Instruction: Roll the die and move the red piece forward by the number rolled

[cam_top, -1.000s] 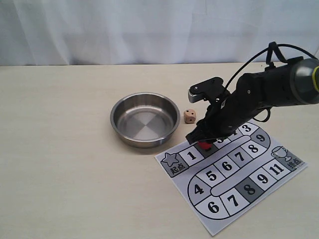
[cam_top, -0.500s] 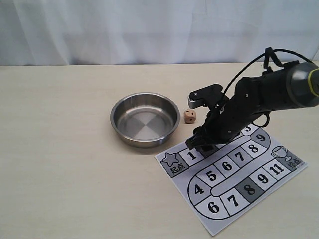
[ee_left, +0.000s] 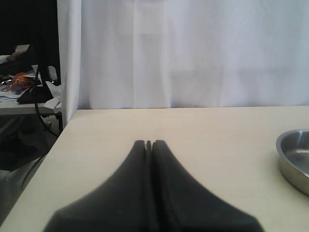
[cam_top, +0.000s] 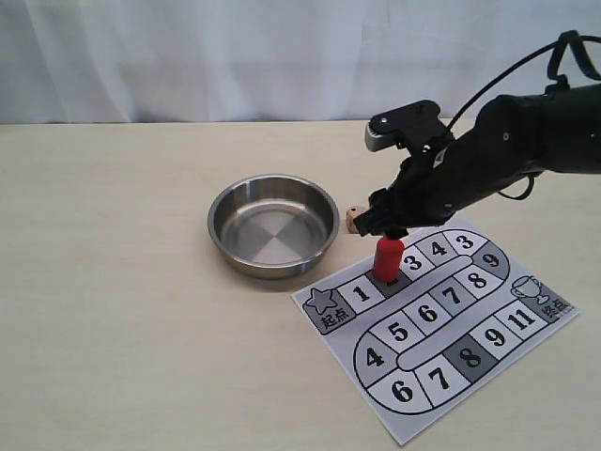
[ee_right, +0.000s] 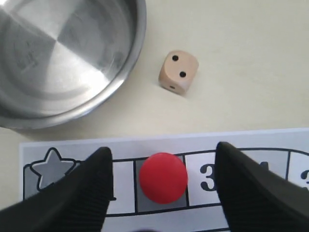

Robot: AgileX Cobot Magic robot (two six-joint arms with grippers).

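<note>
Right tool [cam_top: 386,228] lifted; wrist view shows die's [ee_right: 178,72] pips.

A white curtain [cam_top: 282,56] hangs right across the back in soft folds, just behind the far edge of the pale beige table [cam_top: 113,310]. The light is even and gentle, leaving only faint shadows on the tabletop. Past the curtain's edge, beside the table, the room is dark. A grey desk [ee_left: 24,105] there carries loose clutter, including an orange tangle [ee_left: 17,79] too small to make out.
</note>
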